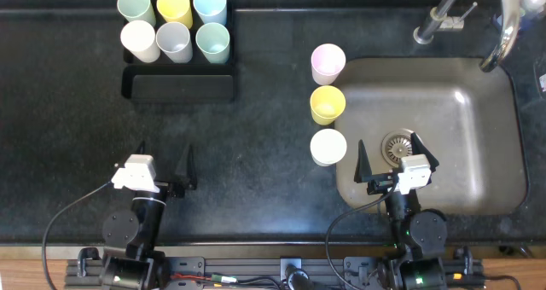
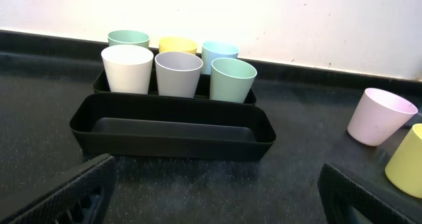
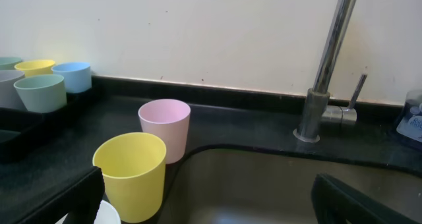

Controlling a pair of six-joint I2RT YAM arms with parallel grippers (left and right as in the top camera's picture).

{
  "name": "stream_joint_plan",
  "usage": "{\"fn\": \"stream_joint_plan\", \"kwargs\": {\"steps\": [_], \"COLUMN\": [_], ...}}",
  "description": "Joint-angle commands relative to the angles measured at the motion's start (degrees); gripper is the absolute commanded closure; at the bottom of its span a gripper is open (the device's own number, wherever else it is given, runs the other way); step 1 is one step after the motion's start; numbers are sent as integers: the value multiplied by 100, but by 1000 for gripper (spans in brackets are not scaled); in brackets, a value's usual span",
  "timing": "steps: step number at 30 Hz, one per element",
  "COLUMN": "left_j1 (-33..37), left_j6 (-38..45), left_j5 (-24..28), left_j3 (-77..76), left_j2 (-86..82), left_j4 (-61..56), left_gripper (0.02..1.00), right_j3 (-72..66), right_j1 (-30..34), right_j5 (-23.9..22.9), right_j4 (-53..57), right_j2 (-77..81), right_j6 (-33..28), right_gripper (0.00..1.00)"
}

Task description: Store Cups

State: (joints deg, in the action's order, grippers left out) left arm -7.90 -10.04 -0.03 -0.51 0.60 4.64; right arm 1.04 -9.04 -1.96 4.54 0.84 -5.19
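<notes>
bright, even light; a pale sheen across the sink (image 1: 461,145), the white wall (image 3: 198,33) behind it washed bright.

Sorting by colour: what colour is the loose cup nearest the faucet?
Pale pink cup; best in the top view.

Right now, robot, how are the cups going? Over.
Left pincer and right pincer open, empty. Pink cup, yellow cup, white cup standing beside sink. Tray front slot free, nothing blocking.

Six cups (image 2: 178,72) in rear tray (image 2: 99,85); pink cup (image 2: 380,116), yellow cup, white cup outside.
</notes>
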Motion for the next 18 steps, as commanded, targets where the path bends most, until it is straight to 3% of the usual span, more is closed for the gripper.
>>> {"fn": "stream_joint_plan", "kwargs": {"steps": [1, 18], "left_j1": [549, 549], "left_j6": [424, 426], "left_j5": [0, -7], "left_j3": [7, 7], "left_j2": [-44, -44], "left_j4": [24, 24], "left_gripper": [18, 20], "right_j3": [-76, -76], "right_j1": [35, 35], "right_j5": [-61, -61], "right_j4": [-24, -24], "right_j2": [-63, -63], "right_j6": [-17, -17], "right_gripper": [3, 3]}}
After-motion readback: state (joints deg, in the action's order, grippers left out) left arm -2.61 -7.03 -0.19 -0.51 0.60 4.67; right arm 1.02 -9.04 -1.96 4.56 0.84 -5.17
